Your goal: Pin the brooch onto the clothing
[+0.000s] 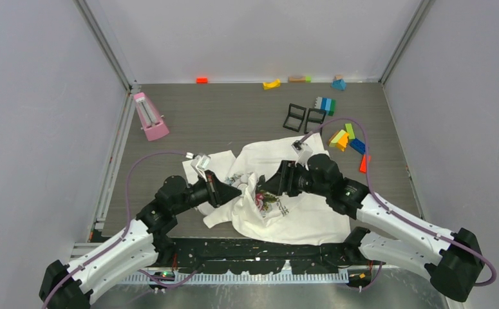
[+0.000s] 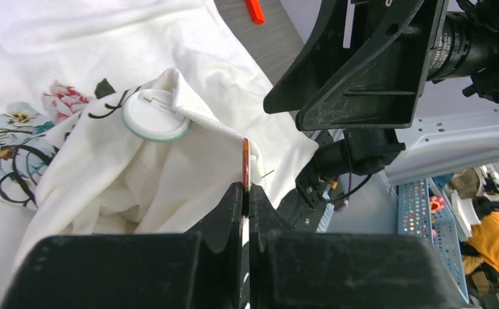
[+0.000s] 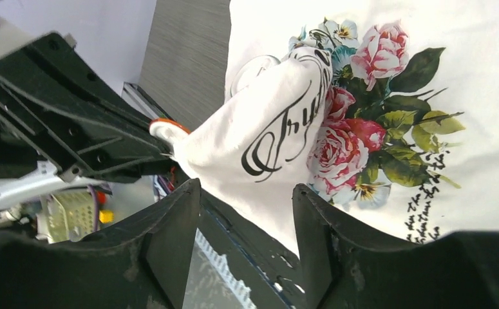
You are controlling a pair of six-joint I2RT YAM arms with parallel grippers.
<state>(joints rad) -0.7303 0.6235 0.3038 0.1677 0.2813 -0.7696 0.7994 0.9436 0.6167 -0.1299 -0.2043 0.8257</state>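
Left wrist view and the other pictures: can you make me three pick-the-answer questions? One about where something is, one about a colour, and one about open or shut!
1. Where is the green-rimmed badge?
A. in a cup
B. on the shirt
C. on a plate

2. What colour is the rim of the brooch in the left fingers?
A. blue
B. purple
C. orange

3. How are the right fingers?
A. open
B. shut on the shirt
C. shut on the brooch

Answers:
1 B: the left wrist view shows it on a fold of the shirt.
2 C: a thin orange edge sticks up between the shut fingers.
3 A: the right wrist view shows a wide gap between them.
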